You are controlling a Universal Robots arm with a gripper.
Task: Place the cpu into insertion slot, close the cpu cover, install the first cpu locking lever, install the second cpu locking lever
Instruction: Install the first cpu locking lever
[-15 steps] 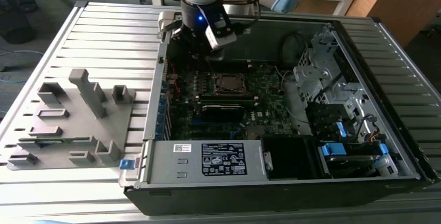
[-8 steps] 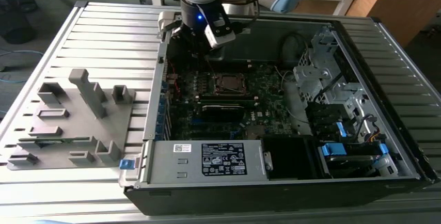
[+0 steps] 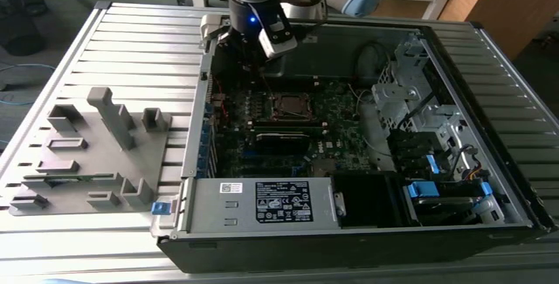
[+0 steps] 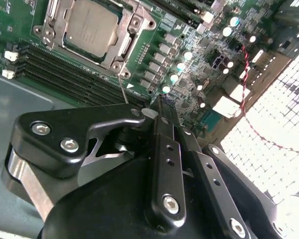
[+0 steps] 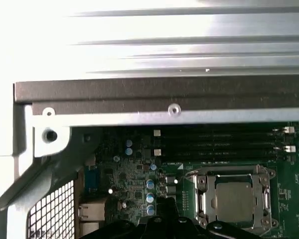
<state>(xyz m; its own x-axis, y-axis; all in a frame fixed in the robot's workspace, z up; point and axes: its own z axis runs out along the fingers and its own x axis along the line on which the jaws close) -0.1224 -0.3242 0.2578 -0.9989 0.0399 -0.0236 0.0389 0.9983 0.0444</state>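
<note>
The cpu [image 4: 89, 25] [image 5: 234, 199], a flat silver-grey square, lies in the insertion slot [image 3: 287, 104] on the green motherboard. The cpu cover [image 4: 125, 44] [image 5: 233, 174] is folded down flat, framing the chip through its window. A thin wire lever [image 4: 123, 88] pokes out past one socket corner. My gripper [image 4: 162, 105] [image 5: 167, 205] [image 3: 264, 68] hangs a short way off that corner, above the small capacitors, between the socket and the case's rear wall. Its black fingers [image 4: 159, 149] are pressed together with nothing between them.
Long black memory slots [image 4: 74, 74] run beside the socket. The case's metal wall [image 5: 164, 89] is close behind the gripper. A power supply [image 3: 262, 202] and drive bays [image 3: 419, 120] occupy the case's near and right sides. A grey parts fixture [image 3: 88, 153] stands at the exterior view's left.
</note>
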